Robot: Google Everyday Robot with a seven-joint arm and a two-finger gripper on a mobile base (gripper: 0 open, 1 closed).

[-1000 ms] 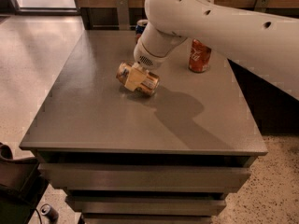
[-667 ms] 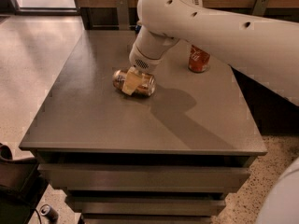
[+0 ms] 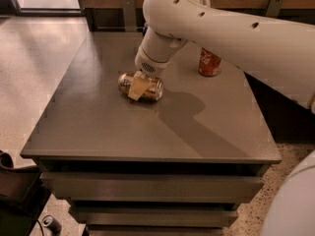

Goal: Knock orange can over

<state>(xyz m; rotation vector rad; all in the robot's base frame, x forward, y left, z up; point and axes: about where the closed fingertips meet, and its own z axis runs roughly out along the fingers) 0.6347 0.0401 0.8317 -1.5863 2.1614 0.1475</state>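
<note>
At the far left, pale speckled floor (image 3: 34, 68) runs beside the grey table (image 3: 98, 132). A dark object (image 3: 15, 191) is cut off by the lower-left corner, too little of it in view to name. A small can (image 3: 49, 223) lies on the floor under the table's edge.

Left of the tabletop's middle, the orange can (image 3: 153, 89) lies on its side, its length running left to right. It is a dull golden brown with pale label marks, and its silvery end faces right.

The gripper (image 3: 138, 88) is down on the can, its tan tip lying across the can's front face and hiding the middle of the label. Whether the claw is clamped on the can or only resting against it, and how far it is spread, cannot be told from here, because the wrist and the can cover the far side.

The white arm (image 3: 221, 28) rises from the gripper and sweeps right across the table's back, throwing a long shadow on the tabletop. It leaves the picture at the right edge.

Just under the arm, a red can (image 3: 209, 63) with white script stands upright near the table's back right. It is well apart from the orange can, and its top is hidden behind the arm.
</note>
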